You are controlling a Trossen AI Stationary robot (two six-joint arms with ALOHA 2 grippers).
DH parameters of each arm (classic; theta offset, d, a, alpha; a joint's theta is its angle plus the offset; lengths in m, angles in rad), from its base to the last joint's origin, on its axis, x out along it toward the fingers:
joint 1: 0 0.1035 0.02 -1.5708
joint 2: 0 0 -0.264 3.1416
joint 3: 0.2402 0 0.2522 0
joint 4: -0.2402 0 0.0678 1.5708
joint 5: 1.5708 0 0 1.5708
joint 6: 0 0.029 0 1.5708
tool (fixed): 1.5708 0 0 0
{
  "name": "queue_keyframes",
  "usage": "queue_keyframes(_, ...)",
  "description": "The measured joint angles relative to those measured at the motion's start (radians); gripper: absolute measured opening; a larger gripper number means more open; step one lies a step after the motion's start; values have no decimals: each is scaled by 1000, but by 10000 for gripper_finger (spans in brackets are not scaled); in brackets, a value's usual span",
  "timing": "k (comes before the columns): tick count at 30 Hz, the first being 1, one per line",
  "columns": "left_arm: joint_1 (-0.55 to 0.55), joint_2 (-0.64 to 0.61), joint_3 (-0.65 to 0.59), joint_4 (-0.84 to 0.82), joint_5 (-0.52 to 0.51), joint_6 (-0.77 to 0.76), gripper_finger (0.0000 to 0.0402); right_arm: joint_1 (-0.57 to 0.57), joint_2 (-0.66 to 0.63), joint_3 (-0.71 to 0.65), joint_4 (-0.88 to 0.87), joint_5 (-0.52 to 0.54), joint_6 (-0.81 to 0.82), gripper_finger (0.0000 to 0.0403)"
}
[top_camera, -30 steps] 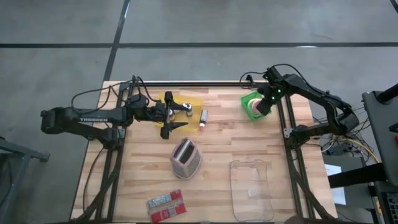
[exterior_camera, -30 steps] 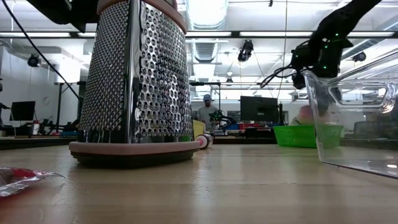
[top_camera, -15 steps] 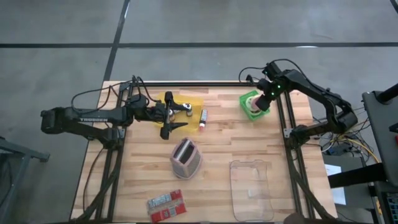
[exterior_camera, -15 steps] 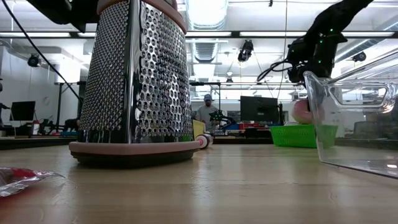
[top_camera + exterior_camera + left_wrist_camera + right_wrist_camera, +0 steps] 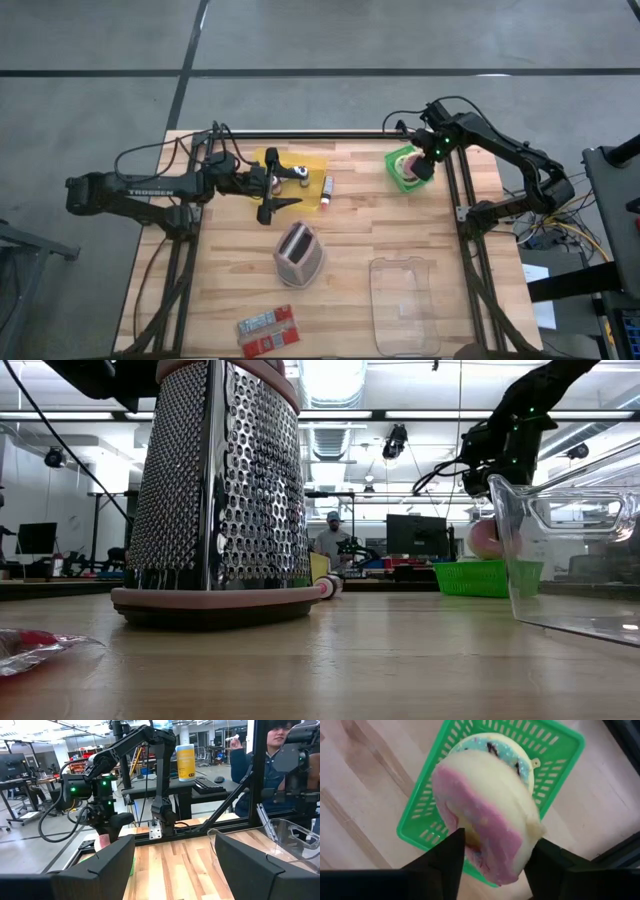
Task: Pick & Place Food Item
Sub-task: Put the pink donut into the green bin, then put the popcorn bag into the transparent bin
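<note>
Two arms over a light wood-plank desk [image 5: 350, 230] on a grey concrete floor. Left end effector [image 5: 283, 190] hovers by a yellow patch [image 5: 312, 163] at the desk's far-left part, fingers spread wide, nothing between them. Small tube-like item [image 5: 326, 192] lies just beside the yellow patch. Box grater [image 5: 298, 252] stands mid-desk; red packet [image 5: 267, 330] at the near edge left of centre; clear plastic container [image 5: 404, 304] near the front right. Right end effector [image 5: 495, 851] is opening around a pink-and-cream donut-like food item [image 5: 487, 817], in the air above the green basket [image 5: 560, 750] at the far right of the desk, not touching it. Second item with pale-blue icing [image 5: 502, 747] sits behind the pink one; can't tell if it rests in the basket. Room behind: ceiling strip lights, monitors, benches, one person [image 5: 330, 538] far off, another person [image 5: 272, 750] seated close behind the frame.
</note>
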Motion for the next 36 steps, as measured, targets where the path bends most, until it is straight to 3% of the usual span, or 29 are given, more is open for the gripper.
queue_keyframes(14, 0, 0, 0, 0, 3, 4, 278, 7, 0, 25, 27, 31, 0, 250)
queue_keyframes(25, 0, 0, 0, 0, 3, 5, 278, 7, 0, 21, 103, 109, -8, 249)
queue_keyframes(36, 0, 0, 0, -19, 3, -8, 278, 46, -63, 18, 147, 78, 25, 229)
